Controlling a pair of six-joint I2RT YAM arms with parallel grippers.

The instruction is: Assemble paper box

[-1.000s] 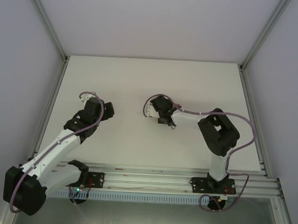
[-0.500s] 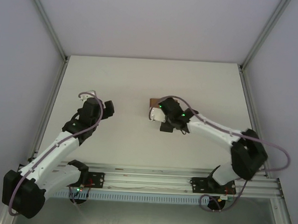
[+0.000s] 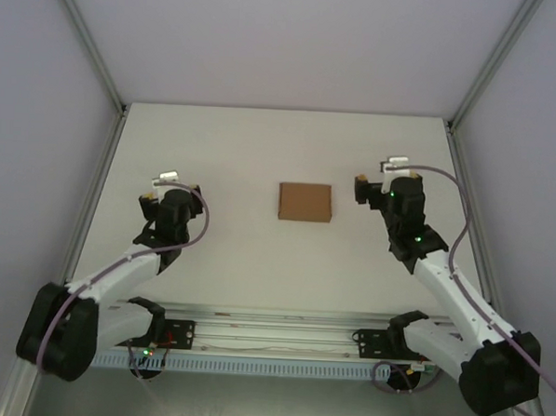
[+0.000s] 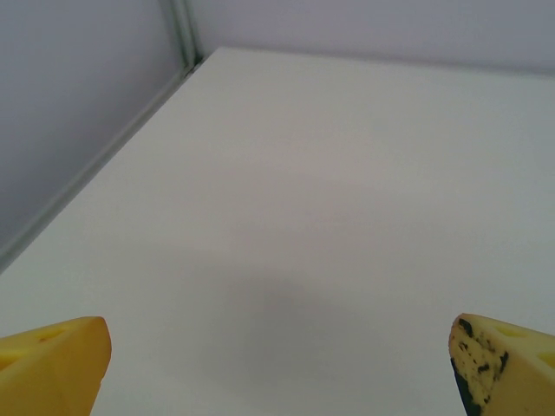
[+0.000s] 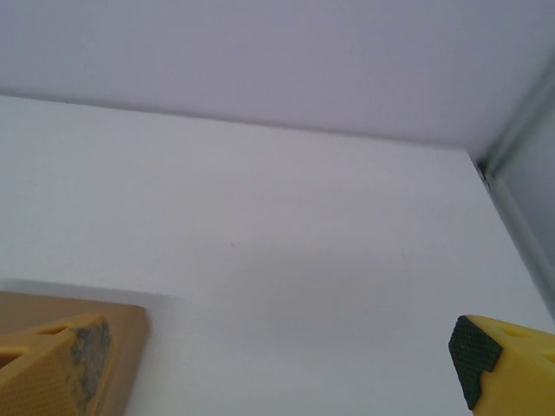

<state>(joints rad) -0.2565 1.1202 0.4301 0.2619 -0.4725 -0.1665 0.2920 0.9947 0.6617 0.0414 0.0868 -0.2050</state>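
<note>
**Squarely on the white table (image 3: 263, 142), the paper box (image 3: 304, 202) was seen**

From above, the paper box was seen as a small brown cardboard rectangle. It was laid flat near the middle of the smooth table, between the two arms. Its top looked plain and dull, with straight edges and neat corners. It was touched by nothing.

The left gripper (image 3: 160, 188) was found well apart from the box, over on the left side. Its fingers were spread wide and nothing was held between them. In the left wrist view, two yellow, wedge-shaped fingertips (image 4: 52, 368) were seen at the bottom corners. One of them was marked with black specks. Bare white table was seen in the gap.

The right gripper (image 3: 378, 176) was found near the box on the other side, but apart from it. It was opened wide too, and nothing was gripped. In the right wrist view, a brown part of the box (image 5: 128, 355) was seen low down, partly hidden behind one yellow fingertip. A rough grey patch was seen on that fingertip, and a dark bumpy pad (image 5: 473, 347) on the other one.

The table was closed in by pale grey walls (image 3: 268, 40) and thin metal bars (image 3: 90, 58).
</note>
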